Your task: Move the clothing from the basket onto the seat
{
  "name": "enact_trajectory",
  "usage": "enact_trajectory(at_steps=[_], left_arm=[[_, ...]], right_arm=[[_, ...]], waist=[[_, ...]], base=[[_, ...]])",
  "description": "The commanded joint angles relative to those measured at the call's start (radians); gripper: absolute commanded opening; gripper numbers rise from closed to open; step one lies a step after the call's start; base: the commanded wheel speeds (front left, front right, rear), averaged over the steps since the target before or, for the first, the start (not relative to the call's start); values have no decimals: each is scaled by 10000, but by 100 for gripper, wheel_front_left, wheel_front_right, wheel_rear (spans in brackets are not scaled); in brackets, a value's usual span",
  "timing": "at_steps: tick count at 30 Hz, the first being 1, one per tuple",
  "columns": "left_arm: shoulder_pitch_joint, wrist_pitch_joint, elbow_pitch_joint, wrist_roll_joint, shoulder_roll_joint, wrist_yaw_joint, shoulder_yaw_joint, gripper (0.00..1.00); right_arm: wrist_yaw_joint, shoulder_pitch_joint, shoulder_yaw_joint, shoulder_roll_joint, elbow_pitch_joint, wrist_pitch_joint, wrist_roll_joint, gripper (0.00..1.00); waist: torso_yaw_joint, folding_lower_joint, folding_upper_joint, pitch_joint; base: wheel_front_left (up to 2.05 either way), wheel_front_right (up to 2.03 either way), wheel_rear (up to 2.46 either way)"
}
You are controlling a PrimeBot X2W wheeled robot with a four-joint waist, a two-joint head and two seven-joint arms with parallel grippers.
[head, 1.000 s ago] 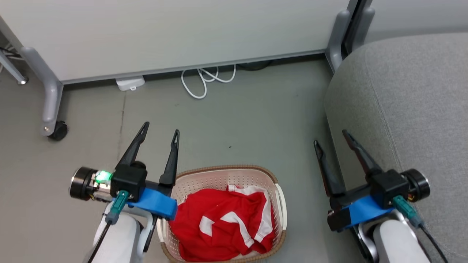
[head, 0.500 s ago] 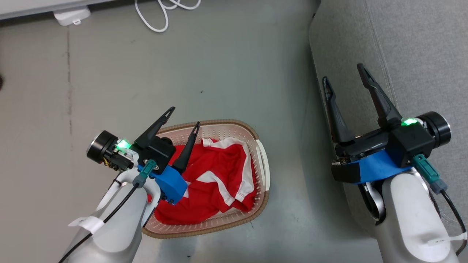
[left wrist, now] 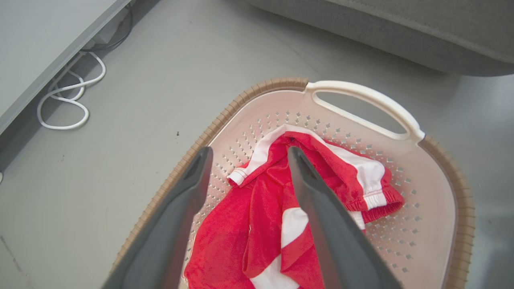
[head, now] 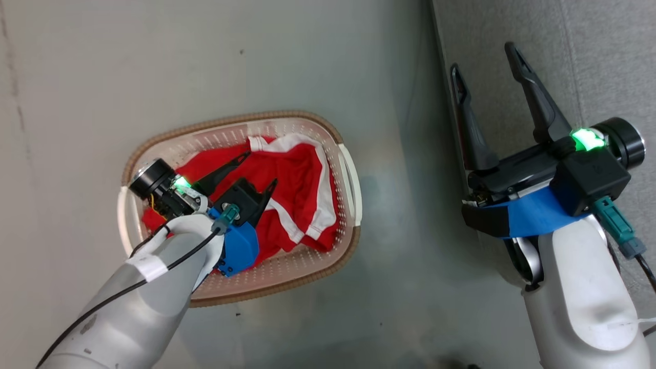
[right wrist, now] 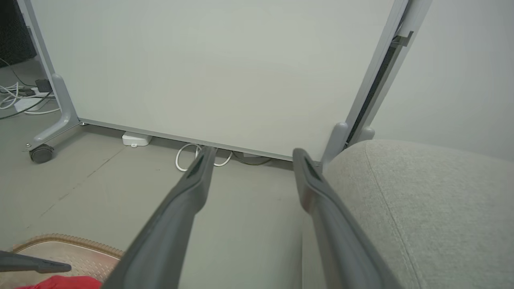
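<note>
We see the seat (head: 589,51) well right of the basket (head: 230,120), which holds the clothing (head: 297,179). Our left gripper (head: 261,167) hangs spread over the basket's clothing; our right gripper (head: 482,56), also spread, is right of the basket.

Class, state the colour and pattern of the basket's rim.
Brown, woven-look; the basket rim shows best in the left wrist view.
</note>
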Motion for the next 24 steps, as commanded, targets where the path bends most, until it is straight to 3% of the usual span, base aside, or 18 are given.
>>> enact_trajectory(at_steps=[1,14,24], left_arm=[[-408,-29,385,-122,39,-4,-490,100],[-2062,35,2671,-925,-29,-5,-3654,100],[-2747,539,3251,-1262,158,-4,-4379,100]], right_arm=[[5,-271,39,-30,-140,-35,15,100],[5,-600,272,-30,-1203,-35,-130,100],[5,-514,337,-28,-1984,-37,-103,100]], waist=[[-193,-3,0,590],[-581,-3,0,2283],[-828,-3,0,3219]], base=[[0,0,0],[0,0,0],[0,0,0]])
